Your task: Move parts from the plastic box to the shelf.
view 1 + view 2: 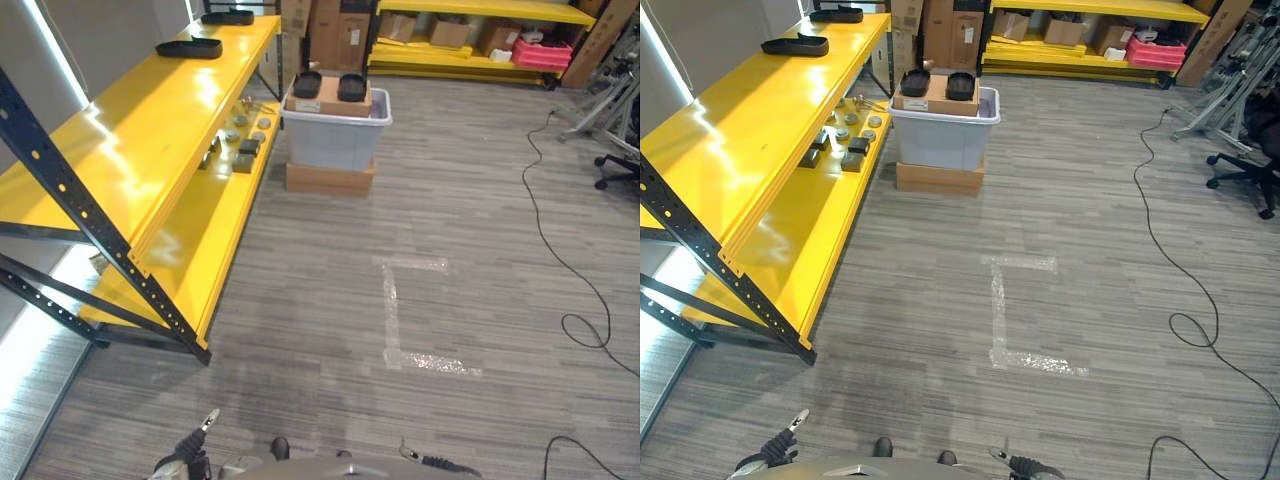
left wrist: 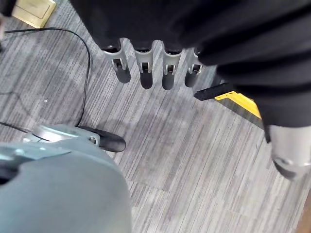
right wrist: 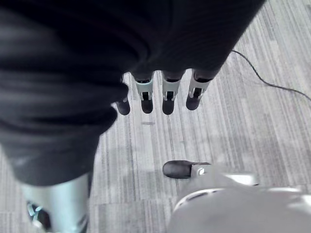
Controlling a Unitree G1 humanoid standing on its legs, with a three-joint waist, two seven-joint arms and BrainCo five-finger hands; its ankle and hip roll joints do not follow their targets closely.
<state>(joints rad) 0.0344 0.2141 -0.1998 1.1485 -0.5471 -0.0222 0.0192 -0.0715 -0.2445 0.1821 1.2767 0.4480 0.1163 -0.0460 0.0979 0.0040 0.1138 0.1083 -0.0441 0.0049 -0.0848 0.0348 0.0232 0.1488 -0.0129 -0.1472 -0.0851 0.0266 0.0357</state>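
Standing beside shelf (image 1: pixel 150 150), plastic box (image 1: pixel 337 130) fronts open floor (image 1: pixel 450 250).

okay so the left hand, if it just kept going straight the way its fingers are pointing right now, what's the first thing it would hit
Most likely the grey carpet floor. The left hand hangs with straight fingers pointing down at bare carpet, holding nothing. The yellow shelf's foot lies off to one side, apparently out of that line.

Yellow shelf (image 1: pixel 150 130) carried black trays (image 1: pixel 189 48) on top deck, small metal parts (image 1: pixel 240 140) on lower deck. Striped floor (image 1: pixel 450 300) bore cardboard base (image 1: pixel 329 178) under plastic box (image 1: pixel 335 135).
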